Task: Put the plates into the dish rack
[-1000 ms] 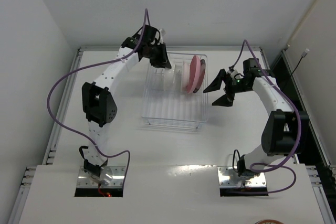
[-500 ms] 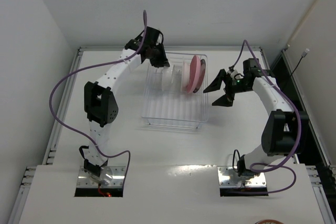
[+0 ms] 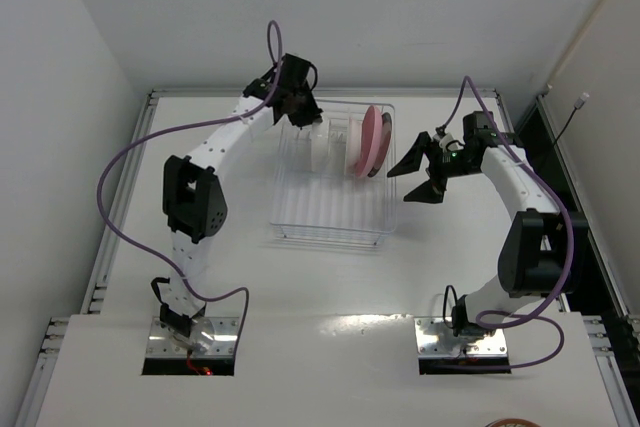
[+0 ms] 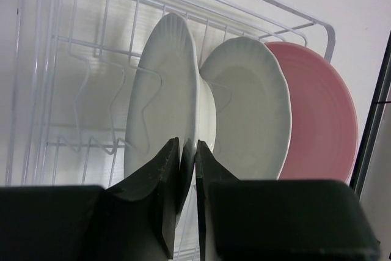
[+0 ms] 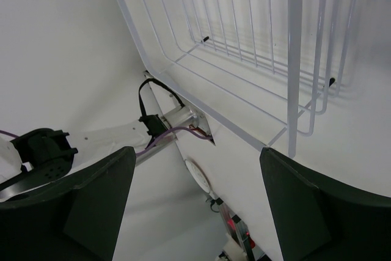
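The white wire dish rack (image 3: 330,215) lies at the table's middle back. At least four plates stand on edge in it. In the left wrist view a pale translucent plate (image 4: 162,90) is on the left, a second pale plate (image 4: 250,108) is in the middle, and the pink plate (image 4: 321,114) is on the right. The pink plate also shows in the top view (image 3: 372,142). My left gripper (image 4: 187,145) is shut on the rim of the leftmost pale plate, over the rack's far left part (image 3: 312,119). My right gripper (image 3: 415,179) is open and empty, just right of the rack.
The right wrist view shows the rack's rim (image 5: 208,108) and bare wire floor from close by, with the left arm's base beyond. The table's raised back edge (image 3: 330,93) runs just behind the rack. The walls stand close on the left and back.
My left wrist has shifted a little toward the back of the table and turned, still pinching the pale plate. The right arm has not moved.
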Controlling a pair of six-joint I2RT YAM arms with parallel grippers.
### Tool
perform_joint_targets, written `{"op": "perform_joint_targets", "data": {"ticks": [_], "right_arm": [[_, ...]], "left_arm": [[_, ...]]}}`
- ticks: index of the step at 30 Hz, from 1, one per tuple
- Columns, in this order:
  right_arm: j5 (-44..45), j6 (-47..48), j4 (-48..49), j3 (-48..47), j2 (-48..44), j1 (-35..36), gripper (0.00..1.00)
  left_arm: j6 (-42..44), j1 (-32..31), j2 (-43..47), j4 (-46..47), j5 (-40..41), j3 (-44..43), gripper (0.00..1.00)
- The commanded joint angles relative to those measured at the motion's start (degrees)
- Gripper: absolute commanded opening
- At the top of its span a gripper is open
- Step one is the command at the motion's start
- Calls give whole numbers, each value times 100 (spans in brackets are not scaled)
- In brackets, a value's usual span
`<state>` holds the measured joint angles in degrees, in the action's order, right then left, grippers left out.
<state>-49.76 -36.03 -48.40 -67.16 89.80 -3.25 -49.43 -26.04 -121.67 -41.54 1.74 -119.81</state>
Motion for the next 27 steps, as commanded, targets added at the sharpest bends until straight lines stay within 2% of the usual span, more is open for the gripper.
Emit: {"op": "perform_joint_targets", "data": {"ticks": [1,15,18,19,25,27], "right_arm": [[-140,-9,147,18,-85,-18,81],[-140,-9,147,18,-85,-18,81],[-140,-9,147,18,-85,-18,81],[-140,-9,147,18,-85,-18,81],[-140,-9,147,18,-85,-18,81],[-140,-9,147,18,-85,-18,81]], "left_arm": [[-252,-94,90,-170,582,37,0],[319,-314,-15,-109,583,274,2],[381,-314,38,32,354,195,15],[434,-314,38,154,127,116,22],[425,-314,108,550,-743,-139,41],[364,-314,257,778,-807,-139,55]]}}
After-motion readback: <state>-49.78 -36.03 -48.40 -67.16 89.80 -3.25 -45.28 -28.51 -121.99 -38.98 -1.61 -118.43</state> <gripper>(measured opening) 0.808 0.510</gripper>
